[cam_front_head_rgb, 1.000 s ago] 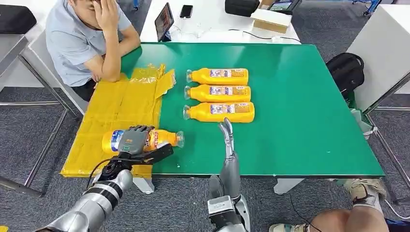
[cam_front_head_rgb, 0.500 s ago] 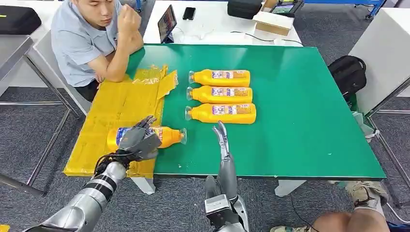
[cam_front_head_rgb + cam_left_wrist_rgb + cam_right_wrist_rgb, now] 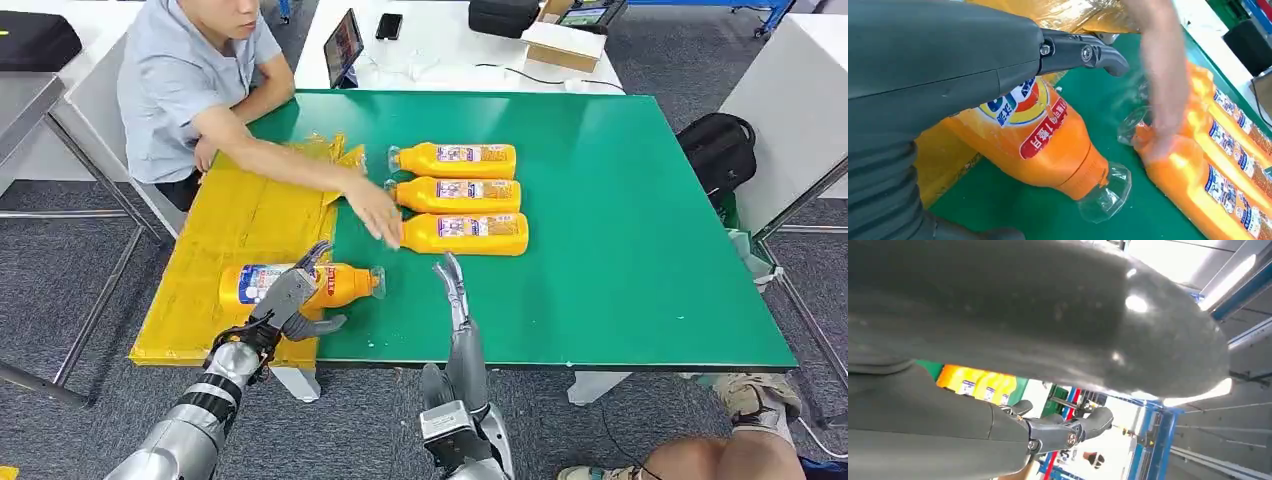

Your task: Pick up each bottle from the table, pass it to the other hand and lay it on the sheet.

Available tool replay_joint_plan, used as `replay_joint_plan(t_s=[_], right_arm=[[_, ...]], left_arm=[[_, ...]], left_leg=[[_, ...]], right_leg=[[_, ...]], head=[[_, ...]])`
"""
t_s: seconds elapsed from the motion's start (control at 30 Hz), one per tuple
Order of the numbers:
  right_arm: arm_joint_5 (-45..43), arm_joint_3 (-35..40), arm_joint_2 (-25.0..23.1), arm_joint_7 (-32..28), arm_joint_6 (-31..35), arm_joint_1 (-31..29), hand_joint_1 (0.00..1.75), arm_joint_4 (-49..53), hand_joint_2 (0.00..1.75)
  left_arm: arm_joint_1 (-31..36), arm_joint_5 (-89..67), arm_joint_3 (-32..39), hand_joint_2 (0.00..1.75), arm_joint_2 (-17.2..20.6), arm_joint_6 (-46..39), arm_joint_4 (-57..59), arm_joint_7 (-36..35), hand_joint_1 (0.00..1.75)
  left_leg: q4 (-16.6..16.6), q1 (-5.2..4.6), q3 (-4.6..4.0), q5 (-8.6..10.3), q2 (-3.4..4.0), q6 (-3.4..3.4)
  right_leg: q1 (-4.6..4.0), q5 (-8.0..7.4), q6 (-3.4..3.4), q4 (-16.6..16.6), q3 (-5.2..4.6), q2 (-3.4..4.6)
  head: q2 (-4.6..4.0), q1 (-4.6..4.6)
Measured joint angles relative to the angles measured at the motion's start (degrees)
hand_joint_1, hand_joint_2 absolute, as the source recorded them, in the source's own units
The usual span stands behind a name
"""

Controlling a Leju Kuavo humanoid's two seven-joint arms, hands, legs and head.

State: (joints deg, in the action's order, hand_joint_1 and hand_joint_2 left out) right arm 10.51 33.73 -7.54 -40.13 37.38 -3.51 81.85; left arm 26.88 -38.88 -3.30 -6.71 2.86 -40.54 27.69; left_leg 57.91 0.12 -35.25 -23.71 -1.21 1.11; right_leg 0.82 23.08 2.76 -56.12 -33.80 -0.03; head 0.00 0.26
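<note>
Left robot hand [image 3: 288, 303] spread above the bottle [image 3: 300, 284] lying on the yellow sheet [image 3: 250, 215] at the tabletop's [image 3: 640, 250] left edge; right robot hand [image 3: 452, 287] spread, holding nothing.

The left hand [image 3: 290, 300] has let go of the bottle [image 3: 300, 284] on the yellow sheet [image 3: 240, 220] and pulled back, fingers spread now. Meanwhile the person's hand [image 3: 378, 212] reached across onto the nearest bottle in the row [image 3: 462, 233].

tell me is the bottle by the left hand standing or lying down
Lying down. The bottle rests on its side, cap end over the green table, body partly on the yellow sheet, beside the left hand.
</note>
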Motion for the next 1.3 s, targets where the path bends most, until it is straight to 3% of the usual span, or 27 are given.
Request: replay_joint_plan(t_s=[0.33,0.47,0.5,0.63,0.73,0.83,0.93,1.07,1.3], right_arm=[[0.53,0.20,0.15,0.02,0.77,-0.25,0.00,-0.59,0.00],[1.07,0.44,0.30,0.02,1.66,-0.24,0.00,-1.16,0.00],[1.22,0.48,0.31,0.00,1.82,-0.23,0.00,-1.27,1.75],[4.91,0.44,0.33,0.33,2.34,-0.19,0.00,-1.88,1.75],[22.05,-5.39,1.11,3.03,1.99,-0.61,0.00,-7.07,1.75],[31.48,-11.64,3.91,8.23,1.97,-1.82,0.00,-12.10,1.75],[37.29,-15.82,6.05,10.91,1.62,-2.85,0.00,-16.01,1.75],[38.51,-19.63,7.61,12.70,-1.40,-3.89,0.00,-18.89,1.75],[43.63,-21.66,10.19,18.23,-3.80,-8.01,0.00,-23.43,1.75]], left_arm=[[-1.41,7.26,1.20,1.75,-0.42,3.17,-2.45,-0.18,0.00],[-3.46,12.48,2.58,1.75,-1.29,-0.02,-6.34,0.34,0.00],[-4.20,14.24,2.93,1.75,-1.68,-1.43,-7.77,0.94,0.00],[-6.74,30.97,4.88,1.75,-4.07,-2.16,-14.45,-0.59,0.00],[-9.18,56.49,8.15,1.75,-5.64,-1.99,-20.62,-4.85,0.00],[-13.10,66.09,9.62,1.75,-5.97,-1.25,-26.07,-8.13,0.00],[-16.41,67.34,9.97,1.75,-6.16,-0.90,-31.27,-7.89,0.00],[-18.60,65.15,9.97,1.75,-6.29,-4.11,-36.59,-7.13,0.00],[-20.97,58.01,8.26,1.75,-6.21,-7.69,-42.25,-4.06,0.00]], left_leg=[[0.00,0.00,-0.08,-0.01,0.00,-0.01],[0.00,0.00,-0.20,-0.01,0.02,-0.01],[0.01,0.00,-0.25,-0.01,0.04,-0.01],[0.02,0.00,-0.44,0.01,0.01,0.01],[0.02,-0.02,-0.44,-0.06,0.06,-0.03],[0.03,-0.02,-0.50,-0.04,-0.03,-0.01],[0.04,-0.05,-0.56,-0.05,-0.01,0.01],[0.05,-0.05,-0.57,-0.07,-0.01,0.02],[0.05,-0.03,-0.57,-0.06,0.02,0.02]], right_leg=[[0.01,0.01,-0.01,0.00,-0.09,0.00],[0.01,0.01,0.00,0.00,-0.22,0.01],[0.01,0.00,0.01,0.00,-0.29,0.01],[0.01,0.00,0.01,0.00,-0.44,0.01],[0.02,0.00,0.02,0.01,-0.45,0.13],[0.05,0.04,0.04,0.03,-0.48,0.08],[0.08,0.02,0.07,0.03,-0.50,0.09],[0.07,0.03,0.07,0.04,-0.51,0.09],[0.05,0.02,0.07,0.02,-0.54,0.10]], head=[[0.00,0.00],[0.00,0.00],[0.00,0.00],[0.00,0.02],[0.00,-0.02],[0.00,0.04],[0.00,0.00],[0.00,0.00],[0.00,-0.02]])
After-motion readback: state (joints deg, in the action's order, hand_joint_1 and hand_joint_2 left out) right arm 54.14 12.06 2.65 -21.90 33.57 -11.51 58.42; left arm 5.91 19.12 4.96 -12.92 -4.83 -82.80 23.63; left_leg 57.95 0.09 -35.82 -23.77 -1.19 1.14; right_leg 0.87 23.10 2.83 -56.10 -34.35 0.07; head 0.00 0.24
